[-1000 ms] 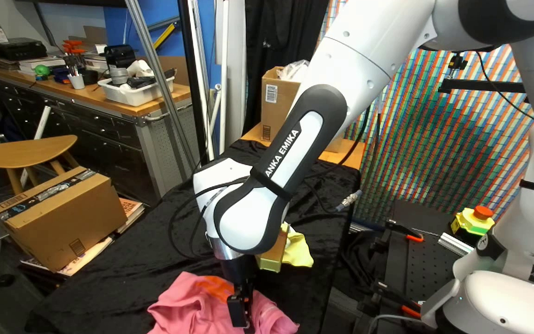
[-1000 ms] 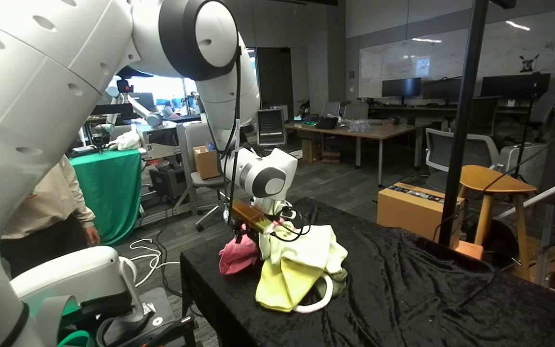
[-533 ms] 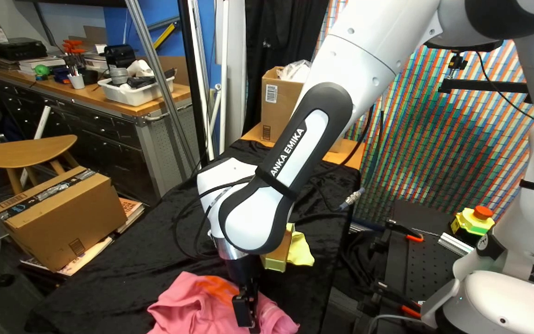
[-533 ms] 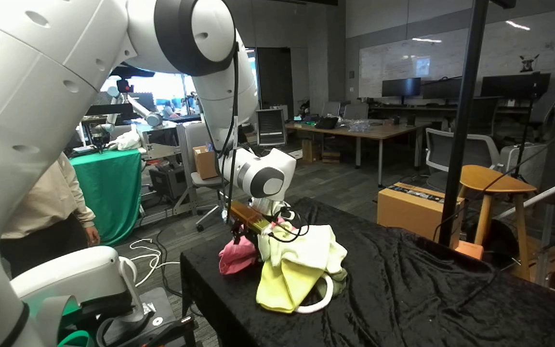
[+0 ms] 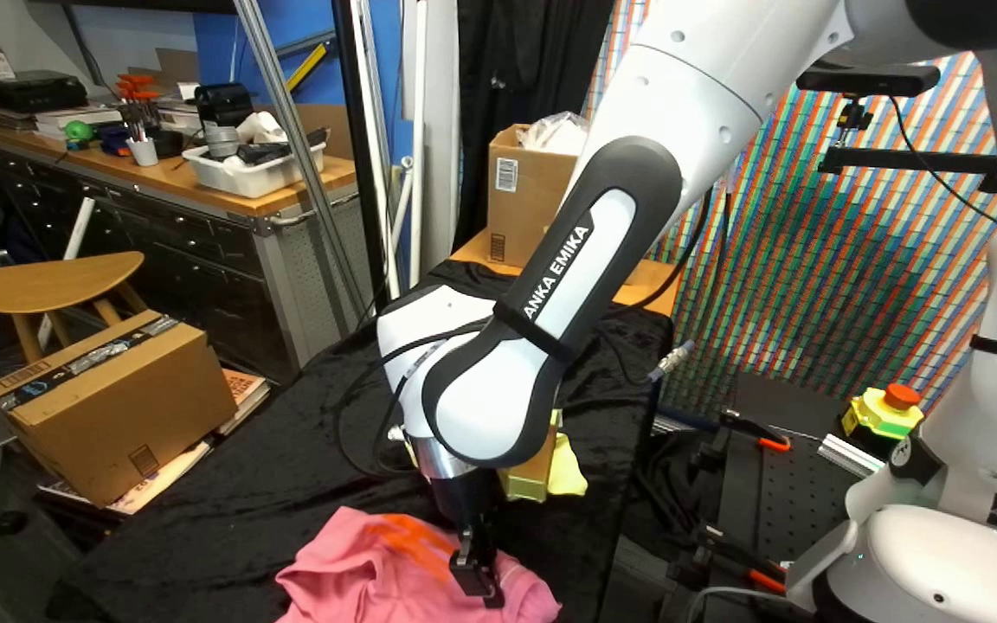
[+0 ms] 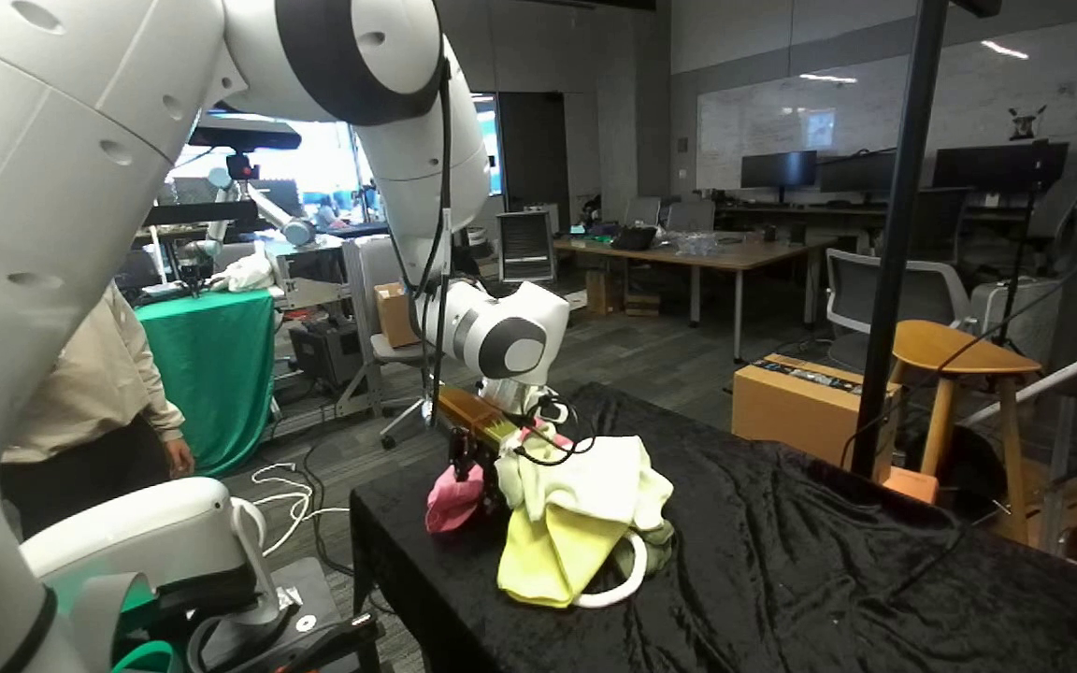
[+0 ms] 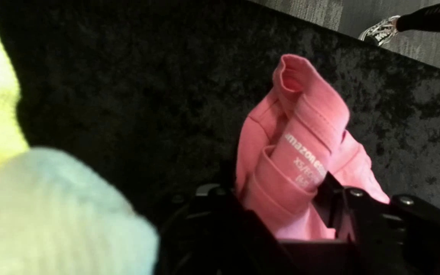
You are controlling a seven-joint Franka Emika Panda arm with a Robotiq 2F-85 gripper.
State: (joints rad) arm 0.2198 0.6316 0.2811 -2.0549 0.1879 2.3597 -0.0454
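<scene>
A crumpled pink garment [image 5: 377, 575] with an orange patch lies on the black cloth; printed neckband lettering shows on the pink garment [image 7: 300, 152] in the wrist view. My gripper [image 7: 283, 183] is down at the collar, fingers apart by a part-way gap with folded pink fabric between them. One finger [image 7: 326, 188] appears to touch the fabric; the fingertips' lower ends are hidden in it. In an exterior view the gripper [image 5: 483, 584] points down into the garment. A pale yellow cloth heap [image 6: 548, 551] sits beside it, with a white loop [image 6: 618, 584] poking out underneath.
An amber block [image 6: 478, 416] is mounted at the wrist, close above the yellow cloth. Loose cables [image 6: 557, 458] hang there. The black-covered table edge [image 7: 304, 17] is near the garment, with a person's shoe [image 7: 380, 32] beyond. A blurred pale shape [image 7: 63, 214] fills the wrist view's lower left.
The arm and gripper have shifted toward the robot's base. The gripper's fingers have swung closer together around the pink collar. The yellow cloth stays in place.
</scene>
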